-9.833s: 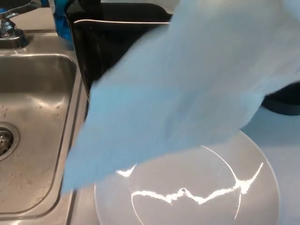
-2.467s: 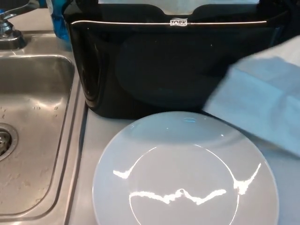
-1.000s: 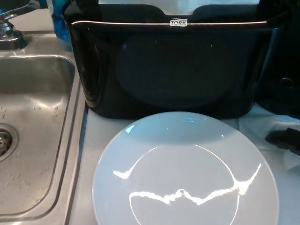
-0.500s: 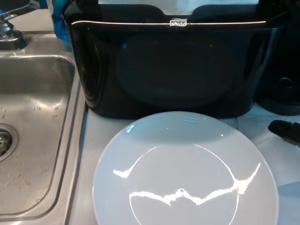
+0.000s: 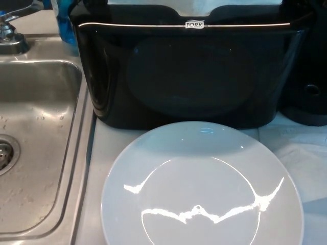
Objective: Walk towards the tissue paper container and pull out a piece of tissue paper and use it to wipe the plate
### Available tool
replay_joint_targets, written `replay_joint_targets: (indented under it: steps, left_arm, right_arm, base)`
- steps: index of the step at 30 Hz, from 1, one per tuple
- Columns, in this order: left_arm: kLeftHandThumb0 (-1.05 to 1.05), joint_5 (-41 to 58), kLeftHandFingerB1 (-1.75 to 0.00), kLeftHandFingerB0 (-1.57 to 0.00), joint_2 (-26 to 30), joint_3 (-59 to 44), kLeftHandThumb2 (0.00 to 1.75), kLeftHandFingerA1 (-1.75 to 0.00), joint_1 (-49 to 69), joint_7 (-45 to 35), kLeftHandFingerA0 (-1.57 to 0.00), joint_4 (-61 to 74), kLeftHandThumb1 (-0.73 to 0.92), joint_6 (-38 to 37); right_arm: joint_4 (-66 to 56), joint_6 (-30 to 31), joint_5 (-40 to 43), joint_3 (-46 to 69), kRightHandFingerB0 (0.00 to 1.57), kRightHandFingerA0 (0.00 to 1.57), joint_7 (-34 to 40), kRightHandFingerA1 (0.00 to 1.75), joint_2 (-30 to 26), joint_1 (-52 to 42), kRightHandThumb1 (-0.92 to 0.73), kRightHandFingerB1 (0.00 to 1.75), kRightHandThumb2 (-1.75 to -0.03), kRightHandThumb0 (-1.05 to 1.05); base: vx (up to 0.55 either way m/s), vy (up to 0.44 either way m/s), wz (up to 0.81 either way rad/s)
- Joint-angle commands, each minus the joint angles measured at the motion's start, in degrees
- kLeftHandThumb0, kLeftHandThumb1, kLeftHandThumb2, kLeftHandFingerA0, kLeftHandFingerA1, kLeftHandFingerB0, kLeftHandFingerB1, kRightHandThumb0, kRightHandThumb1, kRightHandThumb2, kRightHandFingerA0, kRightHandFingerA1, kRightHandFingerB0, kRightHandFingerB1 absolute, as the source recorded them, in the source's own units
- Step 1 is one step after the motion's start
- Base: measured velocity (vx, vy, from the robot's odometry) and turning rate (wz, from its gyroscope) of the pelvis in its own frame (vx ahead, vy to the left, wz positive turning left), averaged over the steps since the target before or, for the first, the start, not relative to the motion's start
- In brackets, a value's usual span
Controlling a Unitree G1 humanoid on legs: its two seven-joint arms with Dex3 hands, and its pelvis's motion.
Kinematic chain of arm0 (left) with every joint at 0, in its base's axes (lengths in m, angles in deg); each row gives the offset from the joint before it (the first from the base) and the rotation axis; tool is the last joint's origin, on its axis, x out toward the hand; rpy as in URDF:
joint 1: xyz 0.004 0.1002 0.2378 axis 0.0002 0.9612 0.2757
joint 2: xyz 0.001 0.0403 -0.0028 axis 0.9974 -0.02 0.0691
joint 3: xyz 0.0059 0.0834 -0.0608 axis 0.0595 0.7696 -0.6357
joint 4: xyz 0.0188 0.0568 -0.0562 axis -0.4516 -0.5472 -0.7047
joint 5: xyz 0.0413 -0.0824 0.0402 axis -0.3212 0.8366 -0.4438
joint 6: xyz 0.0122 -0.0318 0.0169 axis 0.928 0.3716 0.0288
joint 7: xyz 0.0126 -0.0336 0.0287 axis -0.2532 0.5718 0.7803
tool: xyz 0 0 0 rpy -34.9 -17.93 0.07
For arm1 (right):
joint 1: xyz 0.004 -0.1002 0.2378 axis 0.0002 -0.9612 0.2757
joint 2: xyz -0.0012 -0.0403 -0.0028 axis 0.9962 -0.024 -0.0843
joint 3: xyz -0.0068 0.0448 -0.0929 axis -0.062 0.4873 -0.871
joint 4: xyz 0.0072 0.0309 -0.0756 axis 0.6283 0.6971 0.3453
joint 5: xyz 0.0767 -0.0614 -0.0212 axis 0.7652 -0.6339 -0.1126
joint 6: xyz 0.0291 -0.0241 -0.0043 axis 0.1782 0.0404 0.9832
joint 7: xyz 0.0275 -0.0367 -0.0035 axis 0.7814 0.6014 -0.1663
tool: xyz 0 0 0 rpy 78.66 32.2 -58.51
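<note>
A glossy white plate lies on the counter at the bottom centre, with bright light reflections on it. Directly behind it stands the black tissue paper container, with white tissue showing at its top slot. A pale blue sheet of tissue paper lies crumpled on the counter to the right of the plate. Neither of my hands shows in the head view.
A steel sink with a drain fills the left side, with a faucet base at the top left. A blue bottle stands behind the sink. A black round object sits at the right of the container.
The blue tissue paper came down from in front of the camera to the counter at the right. My right hand's black fingers, seen at the right edge half a second ago, have withdrawn out of view.
</note>
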Motion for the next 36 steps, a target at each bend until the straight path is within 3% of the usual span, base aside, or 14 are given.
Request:
replay_joint_targets:
  steps: [1,3,6,7,8,10,13,14,16,17,23,27,33,36]
  left_arm:
    - [-0.02,0.3,-0.74,-0.69,1.3,-0.1,0.74,-0.96,1.5,-0.1,-0.81,-0.2,0.74,-3.1]
    - [-0.04,0.1,-0.74,-0.69,1.2,0.1,0.72,-0.96,1.5,0.5,-0.81,0.0,0.74,-3.1]
    - [-0.07,-0.2,-0.73,-0.7,1.4,0.4,0.71,-0.93,1.2,0.4,-0.82,-0.2,0.74,-3.2]
    - [-0.05,-0.1,-0.73,-0.71,1.5,0.2,0.71,-0.89,1.1,0.1,-0.83,-0.4,0.73,-3.0]
    - [-0.03,0.1,-0.73,-0.71,1.7,-0.1,0.73,-0.88,0.8,-0.4,-0.81,-0.8,0.72,-2.5]
    - [-0.04,0.0,-0.75,-0.72,1.6,0.0,0.76,-0.9,0.6,-0.3,-0.82,-0.7,0.73,-2.8]
    - [-0.01,-0.3,-0.7,-0.68,1.7,0.4,0.73,-0.88,0.3,-0.2,-0.79,-0.7,0.74,-2.4]
    - [0.01,-0.5,-0.66,-0.68,1.9,0.6,0.73,-0.85,0.2,-0.1,-0.77,-0.5,0.75,-2.3]
    - [-0.01,-0.6,-0.71,-0.68,2.1,0.8,0.73,-0.88,-0.1,0.0,-0.8,-0.3,0.75,-2.2]
    - [0.0,-0.5,-0.71,-0.67,2.0,0.8,0.73,-0.88,0.0,-0.2,-0.78,0.0,0.76,-2.8]
    - [0.04,-0.3,-0.77,-0.7,1.9,1.0,0.86,-1.01,0.3,-0.1,-0.81,1.0,0.74,-4.0]
    - [0.03,-0.4,-0.74,-0.67,1.8,1.1,0.83,-0.93,0.6,0.2,-0.77,0.5,0.75,-3.6]
    - [0.0,-0.5,-0.73,-0.67,2.0,1.1,0.78,-0.86,0.3,-0.2,-0.76,-0.4,0.72,-2.7]
    - [-0.02,-0.2,-0.72,-0.69,2.1,0.9,0.74,-0.87,-0.2,-0.1,-0.79,-0.6,0.74,-2.2]
  right_arm:
    - [-6.7,13.5,45.6,50.5,0.0,0.0,-43.2,0.0,4.9,-17.1,-0.51,0.06,-0.91,-0.91]
    - [-5.0,14.5,49.5,55.1,0.03,0.0,-42.3,0.0,7.5,-20.3,-0.49,0.13,-0.89,-0.86]
    - [-0.5,16.2,58.0,63.3,0.1,0.04,-35.3,0.33,16.9,-28.2,-0.49,0.39,-0.81,-0.73]
    - [0.3,16.1,58.3,63.8,0.21,0.18,-33.9,0.27,18.2,-29.4,-0.64,0.28,-0.6,-0.66]
    - [3.2,15.2,57.9,63.6,0.4,0.57,-26.4,0.41,23.2,-29.3,-0.64,0.35,-0.6,-0.48]
    - [7.3,12.2,56.4,61.7,0.47,0.71,-13.4,0.44,30.2,-26.8,-0.68,0.37,-0.59,-0.5]
    - [8.4,12.9,49.4,60.3,0.51,0.84,-4.0,0.47,34.0,-23.4,-0.73,0.37,-0.62,-0.52]
    - [12.1,12.0,46.9,58.8,0.44,0.87,1.0,0.71,35.6,-20.8,-0.6,0.56,-0.98,-0.44]
    - [20.2,9.9,43.4,56.5,0.45,0.9,8.6,0.71,37.6,-16.5,-0.64,0.56,-0.98,-0.48]
    - [23.8,8.3,42.6,55.9,0.51,0.97,10.5,0.53,37.6,-15.5,-0.76,0.42,-0.64,-0.45]
    - [39.7,2.3,38.6,54.2,0.42,0.85,18.4,0.53,38.9,-12.3,-0.72,0.39,-0.62,-0.46]
    - [54.8,-3.4,39.0,54.1,0.48,0.72,24.3,0.51,38.8,-9.7,-0.69,0.4,-0.61,-0.31]
    - [61.7,7.4,47.9,57.2,0.52,0.63,25.5,0.44,43.6,-2.5,-0.66,0.41,-0.62,-0.09]
    - [62.8,4.9,45.7,56.0,0.54,0.68,30.1,0.46,48.7,-0.8,-0.68,0.42,-0.64,-0.13]
  base:
    - [0.0,0.0,0.0]
    - [0.0,0.0,0.0]
    - [0.0,0.0,0.0]
    - [0.0,0.0,0.0]
    - [0.0,0.0,0.0]
    - [0.0,0.0,0.0]
    - [0.0,0.0,0.0]
    - [0.0,0.0,0.0]
    - [0.0,0.0,0.0]
    - [0.0,0.0,0.0]
    - [0.0,0.0,0.0]
    - [0.0,0.0,0.0]
    - [0.0,0.0,0.0]
    - [0.0,0.0,0.0]
